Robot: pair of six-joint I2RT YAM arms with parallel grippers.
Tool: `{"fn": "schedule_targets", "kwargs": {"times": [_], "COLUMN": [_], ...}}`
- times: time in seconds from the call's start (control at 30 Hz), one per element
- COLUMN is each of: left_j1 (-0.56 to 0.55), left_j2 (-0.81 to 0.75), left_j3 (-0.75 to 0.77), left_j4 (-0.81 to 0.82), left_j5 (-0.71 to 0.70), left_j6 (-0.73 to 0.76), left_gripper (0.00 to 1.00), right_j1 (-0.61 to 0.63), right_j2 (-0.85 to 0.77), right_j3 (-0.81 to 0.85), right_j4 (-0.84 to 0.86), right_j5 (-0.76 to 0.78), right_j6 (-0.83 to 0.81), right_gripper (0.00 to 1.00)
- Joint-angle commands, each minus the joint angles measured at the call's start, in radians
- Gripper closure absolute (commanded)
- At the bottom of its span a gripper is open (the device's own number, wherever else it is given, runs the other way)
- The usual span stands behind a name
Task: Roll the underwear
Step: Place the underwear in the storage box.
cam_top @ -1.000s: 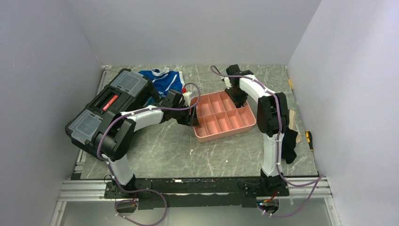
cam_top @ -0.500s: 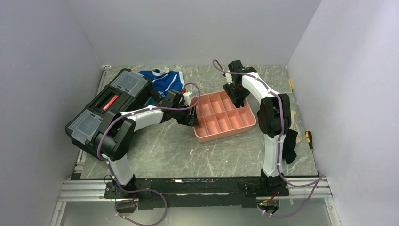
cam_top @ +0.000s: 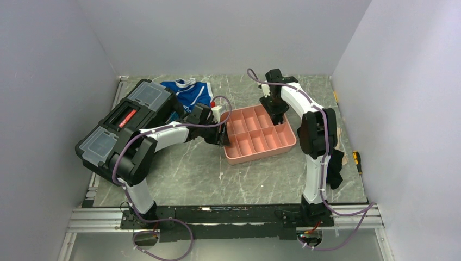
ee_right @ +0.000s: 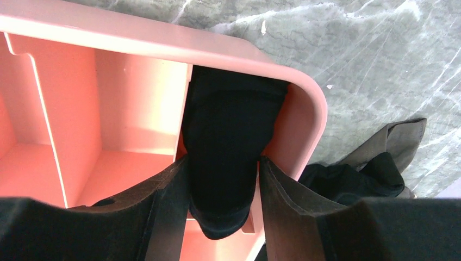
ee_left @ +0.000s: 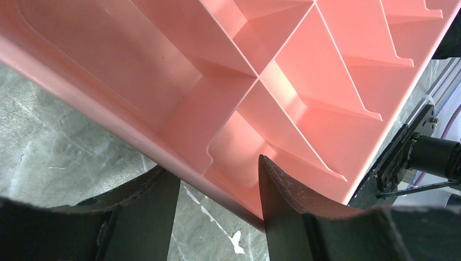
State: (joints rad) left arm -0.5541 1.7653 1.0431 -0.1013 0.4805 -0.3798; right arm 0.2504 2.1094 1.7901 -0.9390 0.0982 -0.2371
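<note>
The underwear (ee_right: 228, 125) is a rolled black bundle standing in the corner compartment of the pink tray (ee_right: 136, 41). My right gripper (ee_right: 223, 160) is part open around it, one finger on each side. In the top view the right gripper (cam_top: 276, 111) stands over the tray's far right corner and hides the roll. My left gripper (ee_left: 216, 165) straddles the tray (ee_left: 163, 81) wall at its left edge, one finger inside and one outside, both touching the wall. In the top view the left gripper (cam_top: 223, 136) is at the left rim of the tray (cam_top: 255, 157).
A black toolbox (cam_top: 128, 122) lies at the left. Blue-and-white briefs (cam_top: 190, 92) lie behind it. A loose black cloth (cam_top: 334, 168) lies at the table's right edge and also shows in the right wrist view (ee_right: 348, 179). A yellow-handled tool (cam_top: 356, 159) lies beside it.
My right gripper has risen a little and opened wider over the tray's far corner, the roll still between its fingers. The left arm and the tray have not moved.
</note>
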Motion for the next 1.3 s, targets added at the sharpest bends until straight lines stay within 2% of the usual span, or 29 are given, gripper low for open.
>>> {"fn": "schedule_targets", "kwargs": {"times": [0.0,0.67,1.0,1.27], "left_j1": [-0.010,0.002,0.009,0.015], "left_j2": [0.017,0.019,0.017,0.020], "left_j3": [0.024,0.025,0.026,0.031], "left_j4": [0.004,0.002,0.002,-0.003], "left_j5": [0.041,0.045,0.046,0.047], "left_j6": [0.022,0.019,0.019,0.019], "left_gripper": [0.43,0.43,0.43,0.44], "right_j1": [-0.008,-0.008,-0.009,-0.013], "right_j2": [-0.073,-0.116,-0.144,-0.111], "right_j3": [0.050,0.064,-0.085,-0.142], "right_j4": [-0.015,-0.029,0.020,0.055], "right_j5": [-0.005,-0.039,-0.049,-0.041], "right_j6": [-0.018,-0.014,-0.020,-0.034], "right_gripper": [0.51,0.50,0.67,0.71]}}
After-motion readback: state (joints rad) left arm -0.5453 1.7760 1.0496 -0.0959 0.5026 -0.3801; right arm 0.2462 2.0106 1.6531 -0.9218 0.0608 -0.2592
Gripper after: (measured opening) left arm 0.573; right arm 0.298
